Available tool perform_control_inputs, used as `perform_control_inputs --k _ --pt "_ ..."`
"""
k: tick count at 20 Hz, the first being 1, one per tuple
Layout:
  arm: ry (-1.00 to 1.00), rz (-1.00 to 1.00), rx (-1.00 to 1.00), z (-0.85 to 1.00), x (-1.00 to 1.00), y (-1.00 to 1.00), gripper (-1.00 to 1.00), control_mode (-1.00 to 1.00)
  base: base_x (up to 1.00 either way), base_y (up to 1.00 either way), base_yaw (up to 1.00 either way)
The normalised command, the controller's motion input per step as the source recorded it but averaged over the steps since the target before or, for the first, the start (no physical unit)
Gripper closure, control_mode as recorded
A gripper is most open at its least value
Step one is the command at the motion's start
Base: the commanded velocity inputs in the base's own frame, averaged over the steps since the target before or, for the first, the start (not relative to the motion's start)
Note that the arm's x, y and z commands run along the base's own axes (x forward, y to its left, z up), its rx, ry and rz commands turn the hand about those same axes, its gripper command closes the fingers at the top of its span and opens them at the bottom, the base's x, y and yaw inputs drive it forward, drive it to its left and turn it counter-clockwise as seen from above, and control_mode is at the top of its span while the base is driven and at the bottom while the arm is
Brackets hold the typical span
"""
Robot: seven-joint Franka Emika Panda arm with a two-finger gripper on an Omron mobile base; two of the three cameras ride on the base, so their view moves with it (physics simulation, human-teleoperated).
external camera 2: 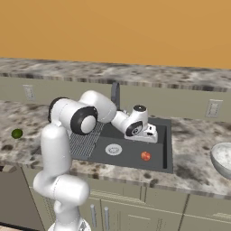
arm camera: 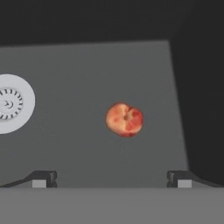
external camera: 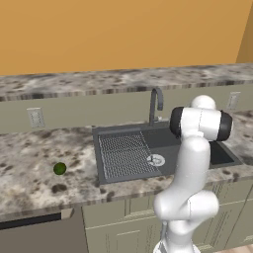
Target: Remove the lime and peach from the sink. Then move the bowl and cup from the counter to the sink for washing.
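hand view: gripper (arm camera: 111,179) stood fully open, empty, above the peach (arm camera: 124,119) on the sink (arm camera: 87,65) floor; peach round, no long axis discernible.

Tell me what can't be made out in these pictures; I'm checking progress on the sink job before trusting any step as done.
- The bowl: right base view, cut off by the right edge.
- The sink: left base view, its right part is hidden behind the arm.
- Gripper: hand view, just the fingertips show at the bottom, set wide; the peach lies beyond them.
- The lime: on the counter, too small for detail.
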Motion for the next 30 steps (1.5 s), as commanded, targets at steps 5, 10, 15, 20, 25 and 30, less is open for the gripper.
perform_control_inputs --k 5,10,15,20,25,30 --pt "-0.02 0.00 0.00 -0.10 0.12 -0.06 -1.00 -1.00 0.00 0.00 0.00" --pt "-0.06 0.00 0.00 -0.10 0.13 -0.08 -1.00 -1.00 0.00 0.00 0.00" --pt "-0.06 0.00 0.00 -0.11 0.10 -0.10 -1.00 -1.00 0.00 0.00 0.00" --pt "0.00 0.00 0.00 -0.15 0.01 -0.05 -1.00 -1.00 0.00 0.00 0.00" --pt "0.00 0.00 0.00 -0.14 0.00 -0.01 -1.00 -1.00 0.00 0.00 0.00" --pt "0.00 0.00 0.00 -0.15 0.01 0.00 -1.00 -1.00 0.00 0.00 0.00"
